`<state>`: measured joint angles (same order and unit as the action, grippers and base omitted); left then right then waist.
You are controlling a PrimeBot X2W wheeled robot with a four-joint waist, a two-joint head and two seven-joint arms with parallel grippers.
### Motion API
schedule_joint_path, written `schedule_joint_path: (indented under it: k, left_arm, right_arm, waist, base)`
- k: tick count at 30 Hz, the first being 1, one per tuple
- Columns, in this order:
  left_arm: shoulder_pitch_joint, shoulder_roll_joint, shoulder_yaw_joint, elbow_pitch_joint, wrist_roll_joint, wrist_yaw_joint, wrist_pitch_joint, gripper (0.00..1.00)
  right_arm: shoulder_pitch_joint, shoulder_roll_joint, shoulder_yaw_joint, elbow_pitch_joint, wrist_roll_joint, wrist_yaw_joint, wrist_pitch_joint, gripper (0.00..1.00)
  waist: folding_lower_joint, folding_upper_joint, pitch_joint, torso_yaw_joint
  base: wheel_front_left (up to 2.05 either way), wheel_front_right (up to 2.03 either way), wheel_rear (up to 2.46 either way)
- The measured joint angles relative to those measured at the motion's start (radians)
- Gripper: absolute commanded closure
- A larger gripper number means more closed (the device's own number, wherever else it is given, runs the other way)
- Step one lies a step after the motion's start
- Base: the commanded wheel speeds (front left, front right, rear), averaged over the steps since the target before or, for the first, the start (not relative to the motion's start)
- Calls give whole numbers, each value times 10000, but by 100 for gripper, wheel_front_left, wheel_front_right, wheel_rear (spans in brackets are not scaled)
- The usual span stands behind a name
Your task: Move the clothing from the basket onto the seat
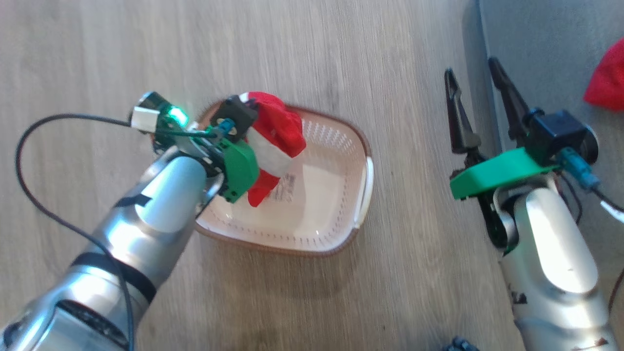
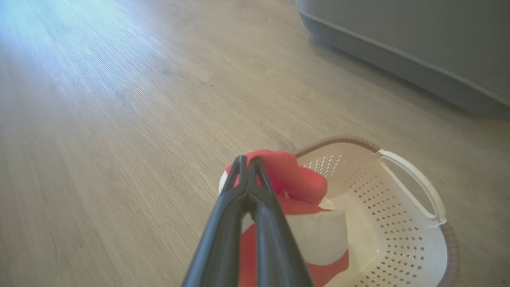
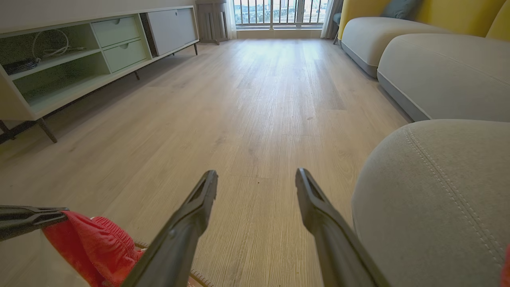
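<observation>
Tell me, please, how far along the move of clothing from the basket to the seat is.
Done: one red piece already lies on the seat. In hand: the left jaws are shut on a red-and-white garment, hanging over the basket. Left: carry it to the seat and release; the basket floor around its label looks bare otherwise. The right jaws stand open, holding nothing.

Left pincer [image 2: 248, 160] is pinched tight, arm stretched forward; right pincer [image 1: 471, 68] stands spread wide.
</observation>
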<state>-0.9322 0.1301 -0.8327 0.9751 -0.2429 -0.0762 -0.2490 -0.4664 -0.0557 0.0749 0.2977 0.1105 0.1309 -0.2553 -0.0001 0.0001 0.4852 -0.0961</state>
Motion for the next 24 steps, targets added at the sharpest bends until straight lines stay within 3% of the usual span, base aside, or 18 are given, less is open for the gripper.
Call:
schedule_joint_path:
  k: [13, 24]
  left_arm:
    - [843, -765, 500, -830, -945, 199, 0, 100]
    - [941, -899, 539, -1979, -1720, 811, 247, 100]
  right_arm:
    - [1004, 2, -113, 1154, -61, 0, 0, 0]
    - [1350, 2, 29, 1822, -23, 0, 0, 0]
  waist:
    - [0, 0, -2804, 549]
    - [0, 0, -4522, 623]
  base:
    - [0, 0, 0]
    - [0, 0, 0]
